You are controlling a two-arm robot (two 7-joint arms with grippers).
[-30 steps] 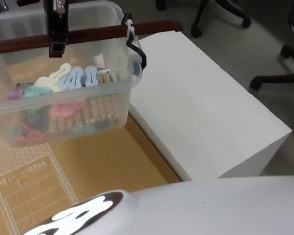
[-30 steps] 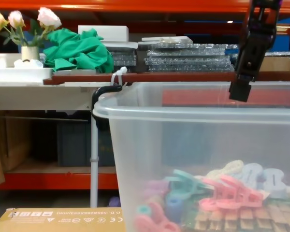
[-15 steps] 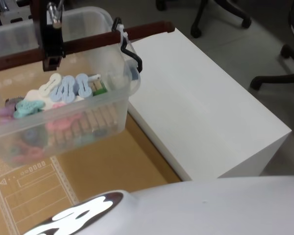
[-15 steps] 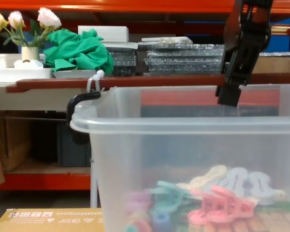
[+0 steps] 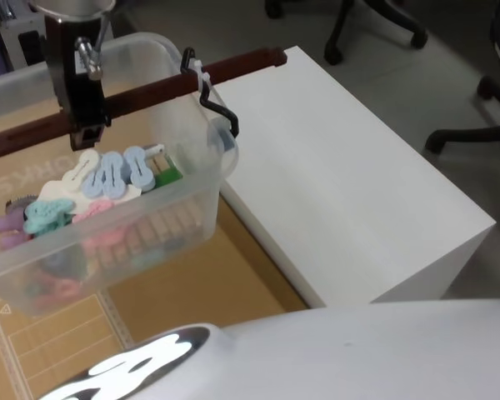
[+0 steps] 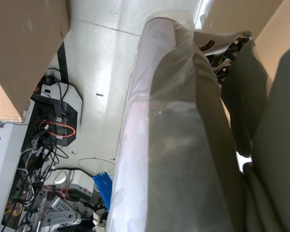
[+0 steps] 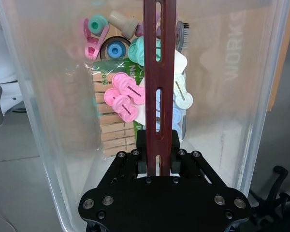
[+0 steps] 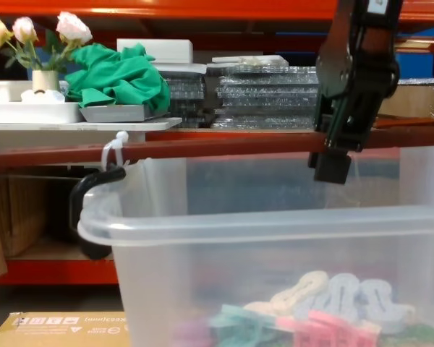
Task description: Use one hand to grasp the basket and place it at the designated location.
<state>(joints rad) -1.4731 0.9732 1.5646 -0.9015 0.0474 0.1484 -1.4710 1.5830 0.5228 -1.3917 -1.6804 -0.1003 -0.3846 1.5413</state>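
Note:
The basket [image 5: 202, 185] is a clear plastic tub hanging above the cardboard, with pastel clothes pegs [image 5: 108, 173] in it. Its long red-brown bar handle [image 5: 167, 87] crosses the top, tied with a white zip tie [image 5: 198, 70] to a black hook [image 5: 218, 110]. My right gripper [image 5: 87, 125] is shut on the bar. The chest view has that gripper [image 8: 334, 153] on the handle [image 8: 202, 148] above the tub [image 8: 275, 267]. The right wrist view looks down past the gripper [image 7: 159, 159], clamped on the slotted bar [image 7: 159, 72], at the pegs [image 7: 123, 99].
A white block-shaped table [image 5: 342, 183] stands beside the basket. A brown cardboard sheet [image 5: 192, 292] lies beneath it. Office chair bases [image 5: 475, 125] stand on the floor beyond. Behind are shelves holding a green cloth [image 8: 116, 76] and flowers [image 8: 36, 32].
The right gripper has carried the basket nearer to me: lower and leftward in the head view, larger and shifted left in the chest view. The grip on the bar is unchanged.

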